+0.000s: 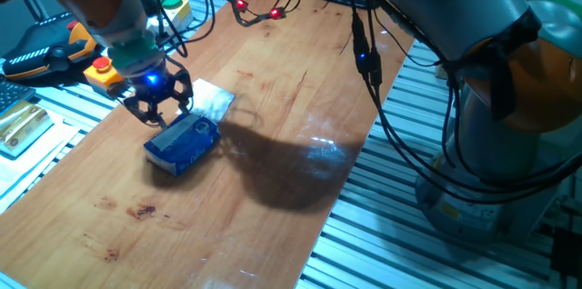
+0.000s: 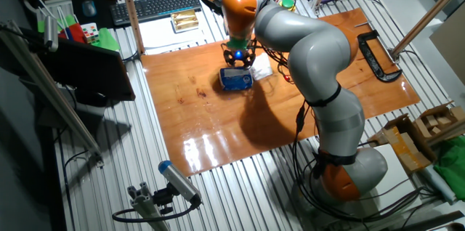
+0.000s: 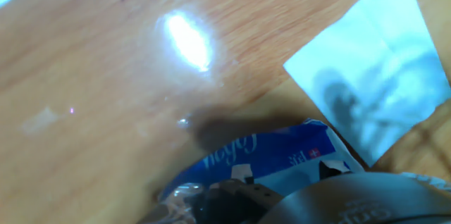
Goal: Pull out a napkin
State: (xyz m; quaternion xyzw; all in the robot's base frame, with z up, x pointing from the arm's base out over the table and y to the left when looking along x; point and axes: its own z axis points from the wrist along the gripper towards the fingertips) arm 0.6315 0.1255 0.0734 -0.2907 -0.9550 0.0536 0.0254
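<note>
Just above blue tissue pack: end effector, fingers apart; white tissue sheet flat beside pack.

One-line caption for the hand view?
Gripper low over the blue tissue pack, white tissue sheet lying beside it on the wooden table.

We see a wooden table that is smooth and shiny, with bright light spots on it. The blue pack looks like thin, crinkly plastic with a bit of shine. The white tissue beside it looks soft, thin and matt, like paper. The gripper looks like dark, hard plastic or metal. The ribbed frame around the table is grey metal.
</note>
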